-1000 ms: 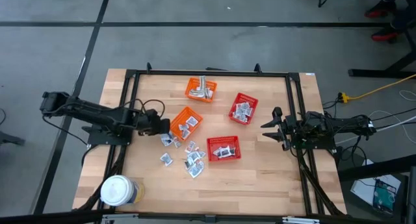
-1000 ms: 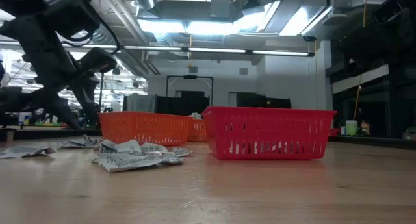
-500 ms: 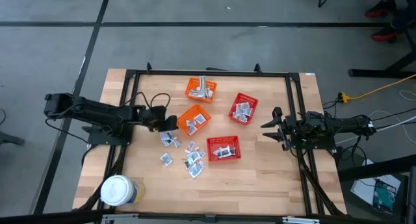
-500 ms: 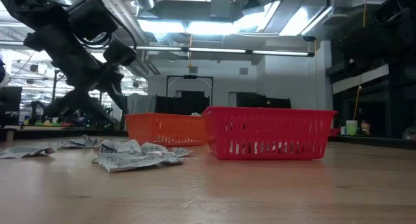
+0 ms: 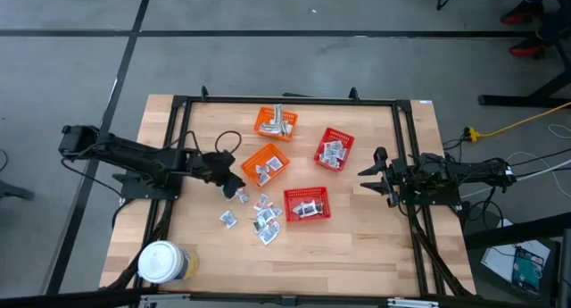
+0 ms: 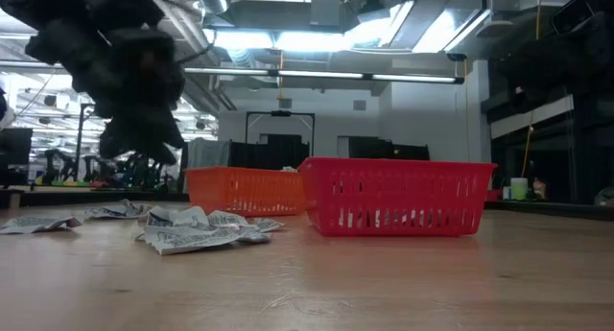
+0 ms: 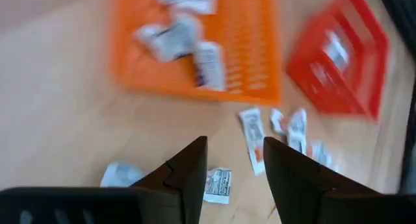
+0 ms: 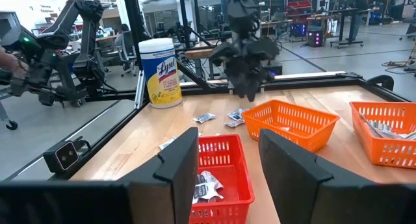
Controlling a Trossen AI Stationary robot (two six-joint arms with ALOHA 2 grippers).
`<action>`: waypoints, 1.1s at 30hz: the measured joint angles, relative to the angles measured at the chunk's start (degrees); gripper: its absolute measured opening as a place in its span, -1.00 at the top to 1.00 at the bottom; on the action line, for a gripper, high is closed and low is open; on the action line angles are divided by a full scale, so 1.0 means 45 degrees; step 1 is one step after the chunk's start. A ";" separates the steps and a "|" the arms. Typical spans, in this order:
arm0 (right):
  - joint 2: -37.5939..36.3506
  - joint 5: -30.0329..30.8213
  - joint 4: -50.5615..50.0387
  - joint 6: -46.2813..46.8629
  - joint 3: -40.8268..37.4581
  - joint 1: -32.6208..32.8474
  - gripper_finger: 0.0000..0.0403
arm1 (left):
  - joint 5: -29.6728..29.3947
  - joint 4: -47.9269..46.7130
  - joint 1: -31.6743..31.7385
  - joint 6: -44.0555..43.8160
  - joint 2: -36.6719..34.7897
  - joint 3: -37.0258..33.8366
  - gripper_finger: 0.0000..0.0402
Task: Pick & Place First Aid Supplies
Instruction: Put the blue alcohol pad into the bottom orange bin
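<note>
Table (image 5: pixel 357 245): light wooden top inside a black frame, carrying four mesh baskets, loose packets and a jar.
Left arm (image 5: pixel 134 161): reaching in from the left edge toward the table's middle.
Right arm (image 5: pixel 446 176): waiting at the right edge, well apart from the baskets.
Jar (image 5: pixel 161 262): round, white-lidded, at the near left corner; yellow label visible from the right wrist.
Near red basket (image 5: pixel 307 203): in the middle, near side, holding several sachets.
Far red basket (image 5: pixel 334 149): right of centre, sachets inside.
Middle orange basket (image 5: pixel 264 165): just right of the left gripper, a few sachets in it.
Far orange basket (image 5: pixel 276 122): by the far rail, also holding packets.
Left gripper (image 5: pixel 234 182): hovering over the loose sachets at the near left corner of the middle orange basket; fingers (image 7: pixel 188 175) spread apart, nothing between them.
Right gripper (image 5: pixel 370 177): pointing left toward the red baskets, fingers (image 8: pixel 175 164) parted, holding nothing.
Loose sachets (image 5: pixel 259 217): small silvery-white packets scattered on the bare wood left of the near red basket, one (image 7: pixel 217 184) lying below the left gripper's gap.
</note>
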 joint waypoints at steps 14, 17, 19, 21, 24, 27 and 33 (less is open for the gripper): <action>-0.0002 0.0000 0.0000 0.0000 0.0000 -0.0002 0.19 | -0.1478 -0.5129 -0.1464 1.0459 0.0006 0.2251 0.29; -0.0004 0.0000 0.0000 0.0000 0.0000 0.0000 0.19 | -0.1409 -0.5806 -0.1478 1.1192 0.0065 0.2331 0.29; 0.0000 0.0000 0.0000 0.0000 0.0000 0.0000 0.19 | -0.1404 -0.5994 -0.1478 1.1551 0.0221 0.2336 0.29; 0.0000 0.0000 0.0000 0.0000 0.0000 -0.0002 0.19 | -0.1404 -0.5961 -0.1478 1.2065 0.0508 0.2336 0.29; -0.0001 -0.0004 0.0000 0.0000 0.0000 -0.0004 0.19 | -0.1403 -0.5953 -0.1478 1.2639 0.1137 0.2336 0.29; -0.0003 0.0000 0.0000 0.0000 0.0000 -0.0003 0.19 | -0.1412 -0.5950 -0.1478 1.2708 0.1840 0.2336 0.29; 0.0000 -0.0004 0.0000 -0.0004 0.0000 -0.0004 0.19 | -0.1879 -0.5707 -0.1405 1.2712 0.2640 0.2336 0.29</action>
